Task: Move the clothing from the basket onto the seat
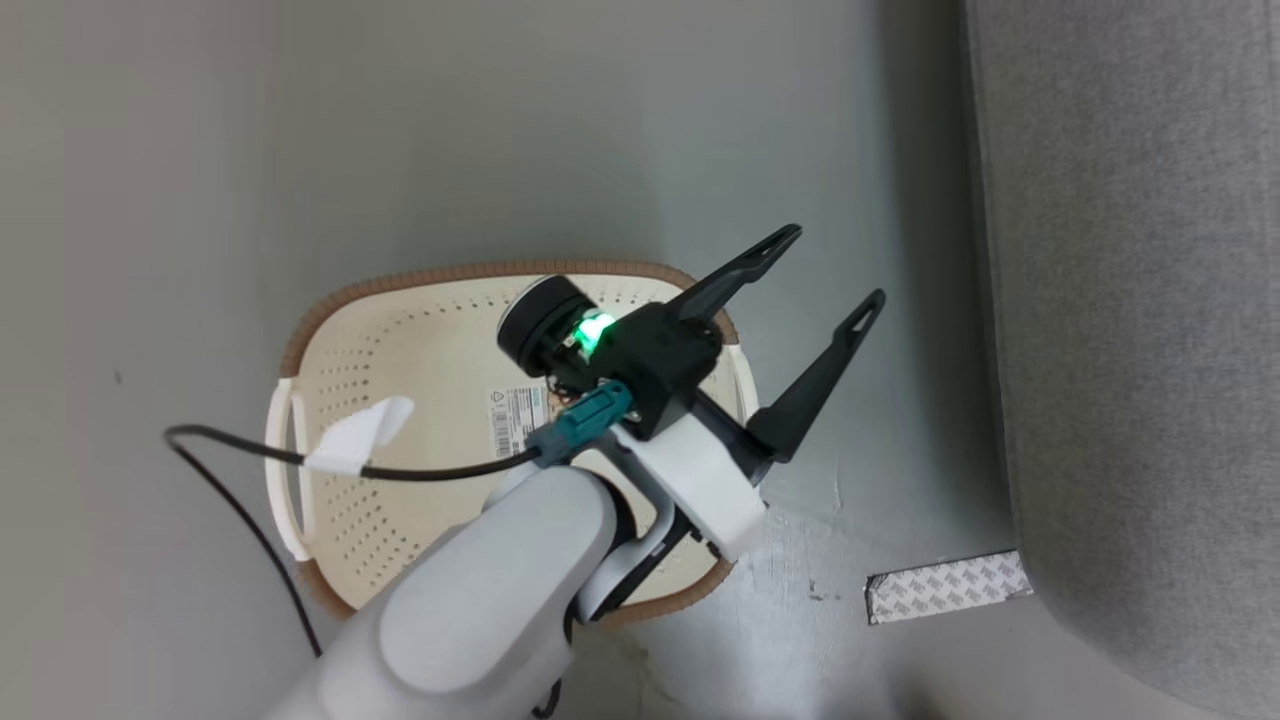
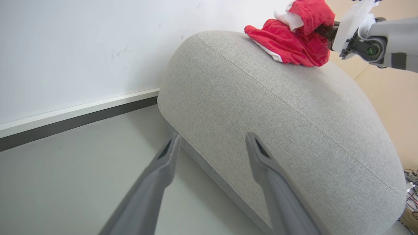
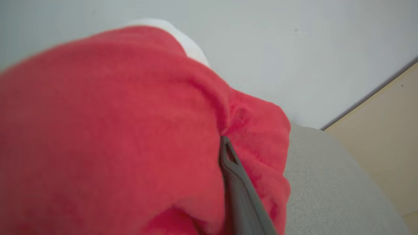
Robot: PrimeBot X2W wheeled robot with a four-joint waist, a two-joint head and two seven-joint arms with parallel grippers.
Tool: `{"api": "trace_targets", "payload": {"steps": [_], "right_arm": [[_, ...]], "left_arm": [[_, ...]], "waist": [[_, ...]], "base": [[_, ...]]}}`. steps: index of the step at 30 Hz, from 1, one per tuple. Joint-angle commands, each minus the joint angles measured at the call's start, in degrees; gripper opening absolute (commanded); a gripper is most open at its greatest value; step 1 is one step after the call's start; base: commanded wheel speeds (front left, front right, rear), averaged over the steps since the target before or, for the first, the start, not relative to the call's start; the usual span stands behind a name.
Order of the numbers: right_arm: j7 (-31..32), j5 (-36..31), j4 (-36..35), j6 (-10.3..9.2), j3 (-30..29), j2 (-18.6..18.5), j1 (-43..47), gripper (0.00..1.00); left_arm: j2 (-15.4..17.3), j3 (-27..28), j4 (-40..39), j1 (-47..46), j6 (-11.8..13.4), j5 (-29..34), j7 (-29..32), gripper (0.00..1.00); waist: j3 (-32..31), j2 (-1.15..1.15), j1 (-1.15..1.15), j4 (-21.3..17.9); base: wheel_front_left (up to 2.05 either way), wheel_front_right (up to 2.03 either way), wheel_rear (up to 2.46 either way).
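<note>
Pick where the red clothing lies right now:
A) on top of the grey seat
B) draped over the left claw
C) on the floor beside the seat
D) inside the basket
A: the left wrist view shows the clothing bunched on the rounded top of the seat, while the basket in the head view shows a bare floor where it is visible.

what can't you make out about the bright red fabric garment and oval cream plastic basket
Right wrist view: garment hides one right gripper finger; open or shut unclear
Head view: left forearm covers part of the basket
Left wrist view: top edge crops the garment
</note>
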Motion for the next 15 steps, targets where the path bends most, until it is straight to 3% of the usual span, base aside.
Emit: {"api": "trace_targets", "payload": {"steps": [1,15], "right_arm": [[0.11,0.07,0.21,-0.18,0.23,0.20,0.47,1.00],[0.04,3.82,-3.70,-0.18,8.58,1.87,10.78,1.00]], "left_arm": [[0.80,0.31,0.25,1.12,-0.04,-0.73,-0.70,1.00],[3.45,2.71,2.28,7.43,1.58,-4.22,-4.34,1.00]], "waist": [[-1.61,0.00,0.00,-0.28],[-13.86,0.00,0.00,-1.65]], "base": [[0.00,0.00,0.00],[0.00,0.00,0.00]]}}
